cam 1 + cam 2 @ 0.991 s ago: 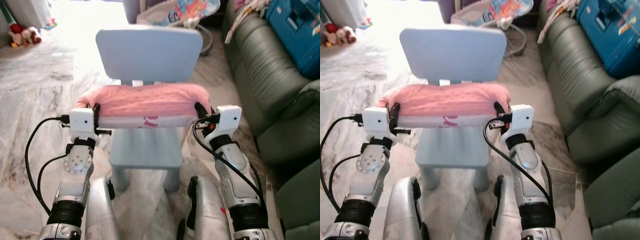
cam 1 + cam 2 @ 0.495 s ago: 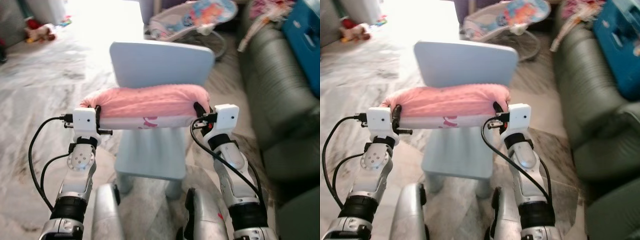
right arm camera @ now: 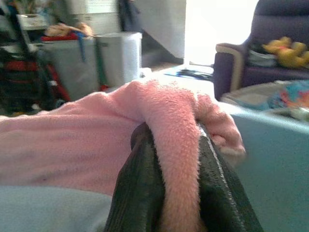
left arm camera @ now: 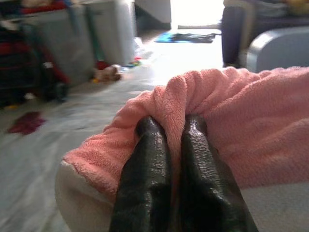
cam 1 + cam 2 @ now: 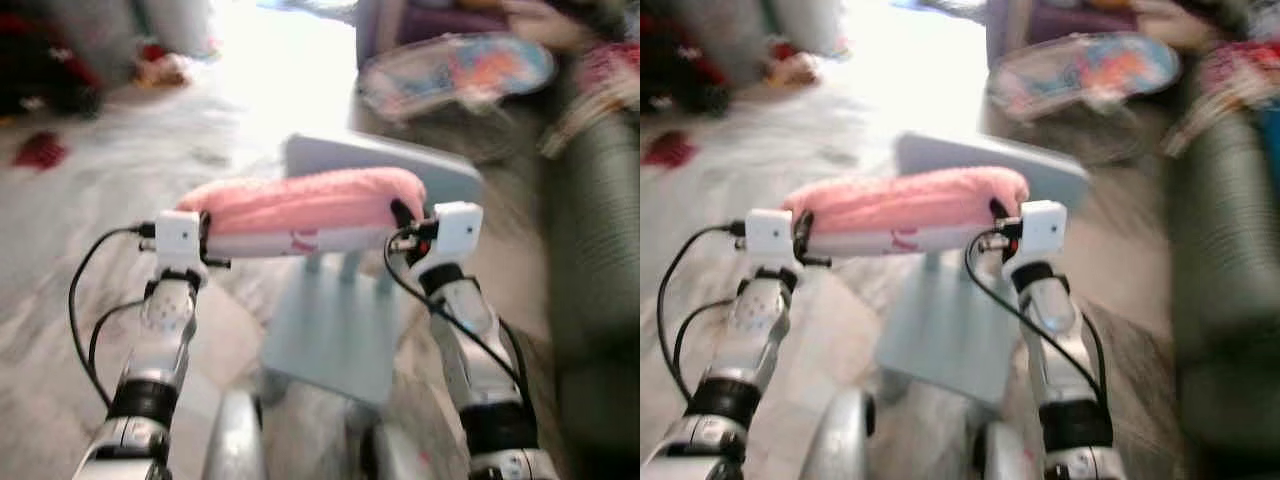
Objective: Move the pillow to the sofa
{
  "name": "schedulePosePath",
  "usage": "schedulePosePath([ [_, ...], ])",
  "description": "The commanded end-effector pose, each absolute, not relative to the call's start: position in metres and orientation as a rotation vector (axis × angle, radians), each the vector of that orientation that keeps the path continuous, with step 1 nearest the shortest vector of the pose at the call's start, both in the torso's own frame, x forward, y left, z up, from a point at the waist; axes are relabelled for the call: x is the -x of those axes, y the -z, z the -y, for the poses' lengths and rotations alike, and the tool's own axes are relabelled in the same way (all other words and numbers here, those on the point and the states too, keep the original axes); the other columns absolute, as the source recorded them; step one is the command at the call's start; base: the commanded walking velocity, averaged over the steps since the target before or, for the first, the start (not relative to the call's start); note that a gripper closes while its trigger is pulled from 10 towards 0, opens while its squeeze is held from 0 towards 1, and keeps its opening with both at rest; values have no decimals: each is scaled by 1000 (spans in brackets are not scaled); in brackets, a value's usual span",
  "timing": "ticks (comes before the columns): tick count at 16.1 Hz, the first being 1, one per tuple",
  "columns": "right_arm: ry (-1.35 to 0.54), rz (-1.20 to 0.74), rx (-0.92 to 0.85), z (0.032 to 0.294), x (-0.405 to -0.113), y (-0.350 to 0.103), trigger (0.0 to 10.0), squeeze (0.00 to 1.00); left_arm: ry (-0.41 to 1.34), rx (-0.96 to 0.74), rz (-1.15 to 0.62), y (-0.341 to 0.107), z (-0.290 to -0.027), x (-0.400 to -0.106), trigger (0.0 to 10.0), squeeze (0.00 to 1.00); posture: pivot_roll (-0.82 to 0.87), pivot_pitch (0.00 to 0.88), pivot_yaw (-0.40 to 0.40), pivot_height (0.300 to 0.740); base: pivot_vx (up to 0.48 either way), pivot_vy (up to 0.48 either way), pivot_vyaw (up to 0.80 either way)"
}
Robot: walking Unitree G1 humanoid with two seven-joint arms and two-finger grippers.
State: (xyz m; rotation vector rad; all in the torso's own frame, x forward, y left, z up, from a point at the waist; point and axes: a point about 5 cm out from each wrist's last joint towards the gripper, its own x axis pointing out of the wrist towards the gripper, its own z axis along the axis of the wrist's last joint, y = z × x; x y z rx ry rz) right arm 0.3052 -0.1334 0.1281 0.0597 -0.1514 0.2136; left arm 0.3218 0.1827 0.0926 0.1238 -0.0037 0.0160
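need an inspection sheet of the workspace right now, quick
surface: marbled floor; head views blurred
job's things: pink pillow held in the air in front of the blue chair, one end in each end effector; sofa at the robot's right
clutter: toys on the floor far left, baby bouncer behind the chair
grippers: left end effector shut on a fold of pillow; right end effector shut on a fold of pillow
cables: black loops hang beside left arm and right arm
surroundings: storage bins, purple armchair with yellow toy
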Motion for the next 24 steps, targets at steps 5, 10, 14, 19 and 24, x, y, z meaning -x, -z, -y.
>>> schedulePosePath([
  [5, -149, 211, -68, 145, -306, -141, 10000, 0, -61, -145, -90, -78, -194, -321, 10000, 0, -34, 0, -25, 737, 0, 0, 0],
  [10, -147, 207, -68, 143, -304, -139, 10000, 0, -55, -124, -117, -74, -191, -321, 10000, 0, -35, 0, -21, 740, 0, 0, 0],
  [14, -131, 196, -70, 143, -302, -137, 10000, 0, 49, -110, -118, -72, -184, -319, 10000, 0, -32, 0, -22, 740, 0, 0, 0],
  [19, -73, 125, -56, 156, -293, -121, 10000, 0, 235, -84, -55, -92, -160, -316, 10000, 0, -19, 0, -36, 740, 0, 0, 0],
  [24, -17, -2, -43, 169, -253, -84, 10000, 0, 412, -166, -160, -55, -147, -262, 10000, 0, -10, 0, -17, 740, 0, 0, 0],
])
